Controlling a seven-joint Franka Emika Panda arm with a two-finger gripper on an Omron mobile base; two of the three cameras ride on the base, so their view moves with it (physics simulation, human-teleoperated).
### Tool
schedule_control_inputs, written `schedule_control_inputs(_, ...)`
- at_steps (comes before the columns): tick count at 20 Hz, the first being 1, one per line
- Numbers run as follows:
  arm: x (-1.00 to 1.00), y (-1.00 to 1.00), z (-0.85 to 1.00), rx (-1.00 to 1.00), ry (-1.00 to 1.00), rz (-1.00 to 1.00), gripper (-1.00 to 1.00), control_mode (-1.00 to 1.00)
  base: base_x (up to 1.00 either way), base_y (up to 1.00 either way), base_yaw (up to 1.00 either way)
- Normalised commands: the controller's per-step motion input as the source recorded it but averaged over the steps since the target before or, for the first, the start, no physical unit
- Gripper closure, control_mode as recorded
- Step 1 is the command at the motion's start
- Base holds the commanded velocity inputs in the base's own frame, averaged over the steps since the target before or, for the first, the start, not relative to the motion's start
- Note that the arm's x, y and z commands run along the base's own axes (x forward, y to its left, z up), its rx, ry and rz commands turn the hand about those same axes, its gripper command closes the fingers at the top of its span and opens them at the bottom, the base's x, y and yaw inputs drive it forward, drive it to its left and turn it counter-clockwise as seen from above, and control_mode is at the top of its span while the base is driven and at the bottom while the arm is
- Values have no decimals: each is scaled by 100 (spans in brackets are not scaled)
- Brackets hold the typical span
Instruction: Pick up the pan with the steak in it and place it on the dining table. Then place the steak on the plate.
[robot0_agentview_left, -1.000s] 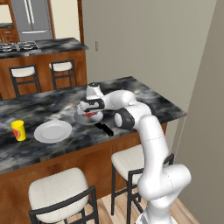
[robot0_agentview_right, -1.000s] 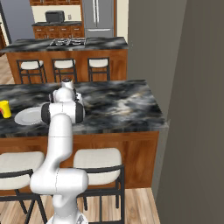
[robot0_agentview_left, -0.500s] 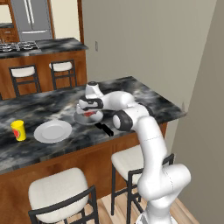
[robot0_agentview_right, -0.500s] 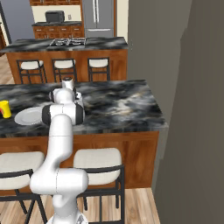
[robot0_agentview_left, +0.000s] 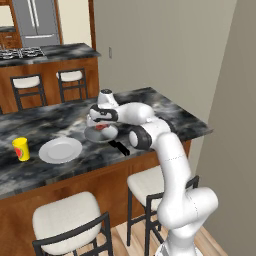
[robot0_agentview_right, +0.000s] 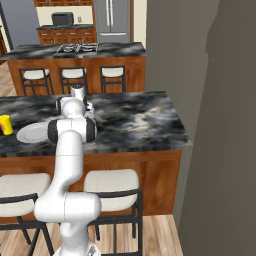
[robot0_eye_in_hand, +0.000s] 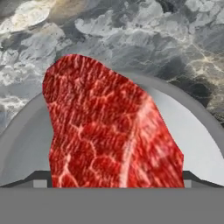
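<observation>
Gripper (robot0_agentview_left: 101, 126), jaws gripping steak (robot0_eye_in_hand: 109, 131), which is held just above pan (robot0_agentview_left: 99, 134) on dining table (robot0_agentview_left: 165, 117), plate (robot0_agentview_left: 60, 149) near; risk: slick flat meat slipping from fingers, or pan nudged aside.

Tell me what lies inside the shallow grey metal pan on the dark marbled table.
The shallow grey metal pan holds nothing that can be seen; a flat slab of raw red steak is held just above it. The steak hides much of the pan's floor, so whatever lies beneath it cannot be seen.
</observation>
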Motion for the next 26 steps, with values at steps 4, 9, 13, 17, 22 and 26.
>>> schedule_control_inputs(4, -9, 0, 44, 5, 0, 0, 100, -100, 0, 0, 0)
schedule_control_inputs(9, -50, 0, 36, 3, 0, 0, 100, -100, 0, 0, 0)
schedule_control_inputs(13, -71, 0, 29, 2, 0, 0, 100, -100, 0, 0, 0)
schedule_control_inputs(17, -86, 0, 31, 2, 0, 1, 100, -100, 0, 0, 0)
schedule_control_inputs(22, -94, 0, 19, 1, 0, 2, 100, -100, 0, 0, 0)
schedule_control_inputs(26, -69, 3, 5, 0, 0, 3, 100, -100, 0, 0, 0)
